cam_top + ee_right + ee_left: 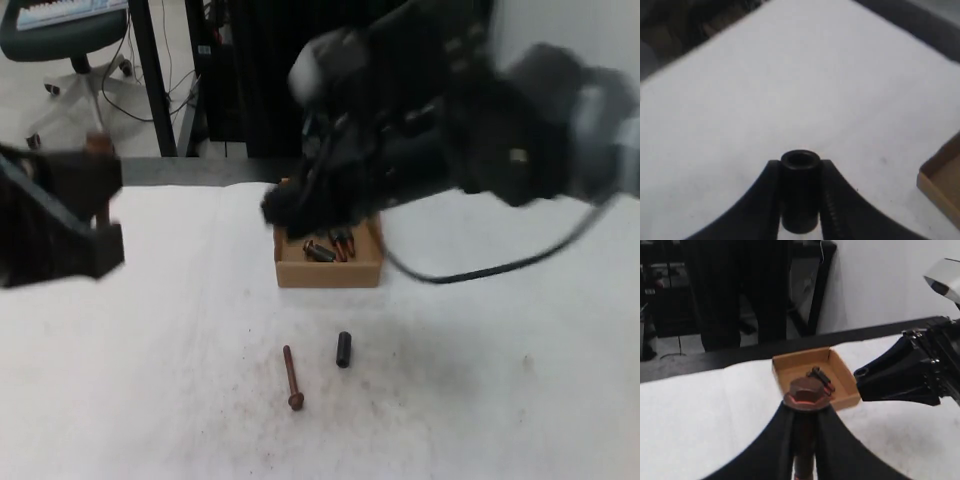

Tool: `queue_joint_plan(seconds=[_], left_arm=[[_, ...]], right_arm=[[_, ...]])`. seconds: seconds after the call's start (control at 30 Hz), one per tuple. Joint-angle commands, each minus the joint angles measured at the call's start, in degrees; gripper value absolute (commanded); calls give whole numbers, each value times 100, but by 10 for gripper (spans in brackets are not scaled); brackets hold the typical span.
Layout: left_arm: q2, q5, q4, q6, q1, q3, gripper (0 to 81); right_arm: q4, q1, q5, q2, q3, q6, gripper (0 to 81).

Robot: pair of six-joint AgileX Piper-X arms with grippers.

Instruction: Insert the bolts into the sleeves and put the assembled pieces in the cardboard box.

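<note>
- Closest to me in the high view looms the right arm point(480, 110), with the right gripper point(285, 208) hanging over the far edge of the box point(330, 270). From this angle I can't tell what it carries.
- At the left edge sits the left gripper point(95, 200), well apart from the box, with a copper bolt head poking up out of it.
- On the white cloth point(500, 380), nearer me than the box, a loose bolt point(292, 377) and a loose sleeve point(343, 349) lie just beside each other, not touching. A few finished pieces point(322, 250) lie inside the box.
- Left wrist view: the left gripper is clamped on the held bolt point(804, 392), head towards the camera and shank running down between the jaws. The box lies beyond it, and the right gripper sits just beside the box.
- Right wrist view: the right gripper is clamped on the held sleeve point(800, 192), whose open bore faces the camera. A corner of the box shows off to one side.
- My read: each arm has its part, so mating this pair is the step in hand.
- Next I'd need to bring the two grippers together over the cloth, line the shank tip up with the bore, and push it straight in. The loose pair waits after that.
</note>
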Motion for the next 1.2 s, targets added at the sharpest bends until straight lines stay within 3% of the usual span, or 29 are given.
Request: queue_joint_plan(seconds=[0.0, 0.2, 0.53, 0.8, 1.17], left_arm=[[-29, 152, -452, -132, 12, -17, 4], [153, 1371, -1326, -340, 12, -17, 4], [756, 2727, -2487, -850, 12, -17, 4], [1024, 3292, -2576, -905, 12, 83, 4], [1026, 3571, -3533, -1217, 12, 367, 4]], right_arm=[[-836, -130, -483, -408, 529, 496, 8], [-2098, -60, -1245, -1037, 1478, 859, 8], [-2277, 526, -1540, -1278, 1948, 796, 8], [-3124, 961, -863, -1278, 1948, 278, 8], [-3316, 886, -875, -1296, 2107, -68, 8]])
